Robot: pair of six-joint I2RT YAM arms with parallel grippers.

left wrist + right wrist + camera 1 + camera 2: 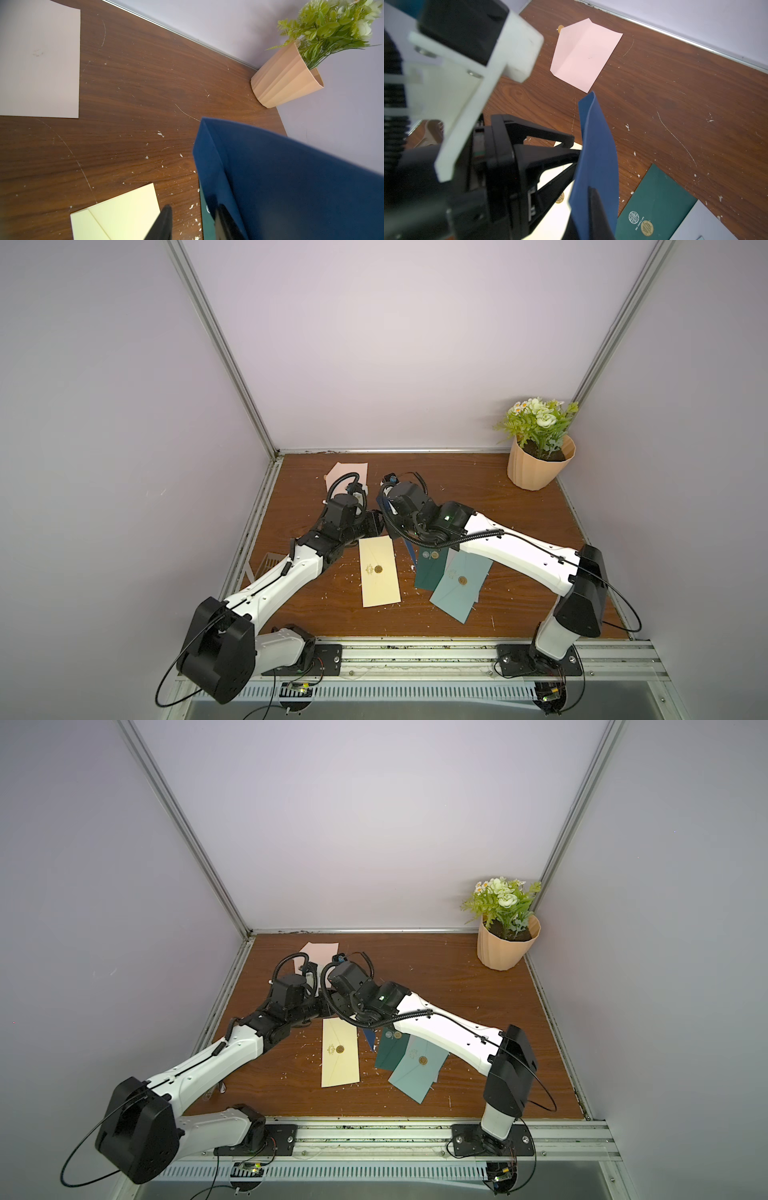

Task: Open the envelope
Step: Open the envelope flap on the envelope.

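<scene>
Navy envelope (598,145) is held on edge off the bench (478,506), just past the far right corner of the cream envelope (379,572), which lies flat nearer the robot. The right fingers (597,212) are clamped on its lower part, one in front of the paper and the other hidden behind. The left fingers (164,224) stand apart over the cream envelope's far end, one touching or just beside the navy paper, with nothing between them. This looks like a handover step. Next, the left fingers need to pinch the navy envelope before the right grip lets go. The seal is hidden. Farther beyond the cream envelope, a pink envelope (583,56) lies with its flap unfolded.
</scene>
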